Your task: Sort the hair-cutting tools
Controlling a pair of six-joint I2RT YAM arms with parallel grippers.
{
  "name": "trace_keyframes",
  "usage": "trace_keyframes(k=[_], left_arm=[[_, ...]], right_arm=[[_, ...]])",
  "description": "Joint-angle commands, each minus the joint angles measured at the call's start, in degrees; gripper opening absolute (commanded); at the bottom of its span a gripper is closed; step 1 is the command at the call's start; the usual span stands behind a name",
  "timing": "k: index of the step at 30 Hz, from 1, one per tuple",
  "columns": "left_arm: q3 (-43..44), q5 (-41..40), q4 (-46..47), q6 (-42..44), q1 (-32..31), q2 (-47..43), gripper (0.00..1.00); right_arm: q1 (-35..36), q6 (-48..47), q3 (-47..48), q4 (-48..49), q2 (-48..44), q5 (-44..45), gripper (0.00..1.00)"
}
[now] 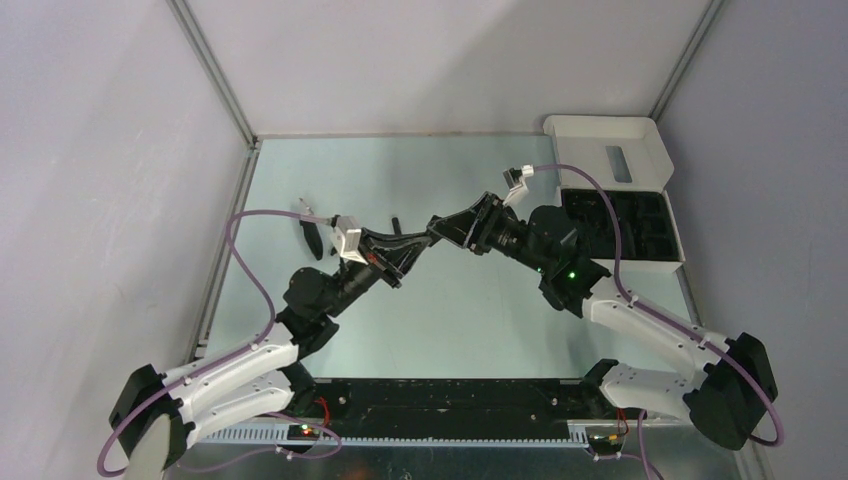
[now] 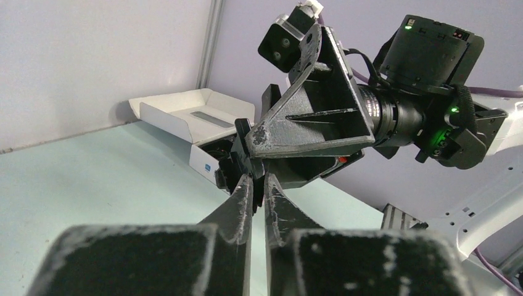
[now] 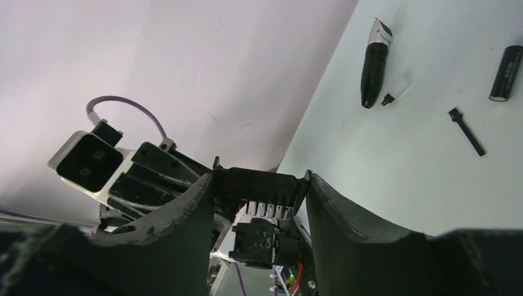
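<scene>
The squarish black comb attachment (image 3: 247, 185) is clamped between the fingers of my right gripper (image 3: 259, 180), held in the air over mid-table. My left gripper (image 2: 259, 180) meets it there (image 1: 428, 238). Its fingers are nearly together, pinched on a thin edge of the same comb (image 2: 237, 163). The right gripper (image 1: 440, 224) faces the left one tip to tip. On the table at the left lie the tapered trimmer body with silver tip (image 3: 374, 65) (image 1: 313, 238), a small clear-tipped piece (image 3: 395, 91), the thin stick (image 3: 467, 131) and a short cylinder (image 3: 507, 65).
The white box with its black moulded insert (image 1: 625, 225) and raised lid (image 1: 610, 150) stands at the back right; it also shows in the left wrist view (image 2: 185, 114). Grey walls close in the table at the back and on both sides.
</scene>
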Motion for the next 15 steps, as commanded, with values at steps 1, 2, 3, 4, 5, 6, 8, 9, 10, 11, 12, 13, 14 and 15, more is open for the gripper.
trace_keyframes(k=[1, 2, 3, 4, 5, 6, 8, 9, 10, 11, 12, 13, 14, 15], left_arm=[[0.7, -1.2, -2.2, 2.1, -0.4, -1.2, 0.20], [0.7, -1.9, -3.8, 2.5, -0.4, -1.6, 0.26], [0.9, -2.2, -4.5, 3.3, -0.3, -2.6, 0.38], [0.9, -3.2, -6.3, 3.6, -0.4, -3.2, 0.44], [1.1, -3.7, -7.3, 4.5, -0.4, -4.6, 0.56], [1.3, -5.1, -9.9, 4.9, -0.4, -6.3, 0.62], [2.1, -8.2, -15.1, 6.2, -0.4, -9.4, 0.78], [3.2, -11.4, -17.8, 6.4, -0.3, -10.6, 0.89], [4.0, -13.2, -24.1, 6.5, -0.3, -12.8, 0.94], [6.1, -17.3, -27.4, 6.6, -0.2, -13.9, 0.98], [7.1, -19.0, -34.1, 7.1, 0.0, -15.7, 0.99], [9.6, -21.2, -40.9, 7.5, 0.6, -16.5, 1.00], [10.9, -22.0, -44.4, 7.8, 1.1, -17.7, 1.00], [13.3, -23.1, -50.6, 7.9, 2.4, -18.0, 1.00]], right_arm=[[-0.4, -3.3, 2.4, -1.6, -2.2, 0.3, 0.23], [-0.7, -3.9, 2.5, -2.0, -2.4, -0.2, 0.21], [-1.6, -4.4, 2.7, -3.1, -2.5, -1.4, 0.17], [-2.1, -5.3, 3.1, -3.9, -2.6, -2.1, 0.16], [-3.1, -5.9, 3.4, -5.6, -2.8, -3.3, 0.14], [-3.6, -7.2, 4.0, -6.5, -2.9, -3.9, 0.14], [-5.5, -9.9, 5.5, -12.3, -3.2, -5.1, 0.13], [-6.9, -11.0, 6.0, -14.1, -3.5, -5.1, 0.12], [-7.6, -13.6, 7.2, -18.4, -3.6, -5.1, 0.12], [-9.1, -15.0, 7.8, -20.9, -3.6, -4.8, 0.12], [-10.8, -17.8, 9.2, -26.3, -3.6, -4.4, 0.11], [-11.7, -19.3, 10.0, -29.1, -3.2, -3.5, 0.11], [-13.7, -22.2, 11.5, -34.1, -3.0, -3.0, 0.10], [-14.7, -23.6, 12.2, -36.8, -2.4, -1.7, 0.10]])
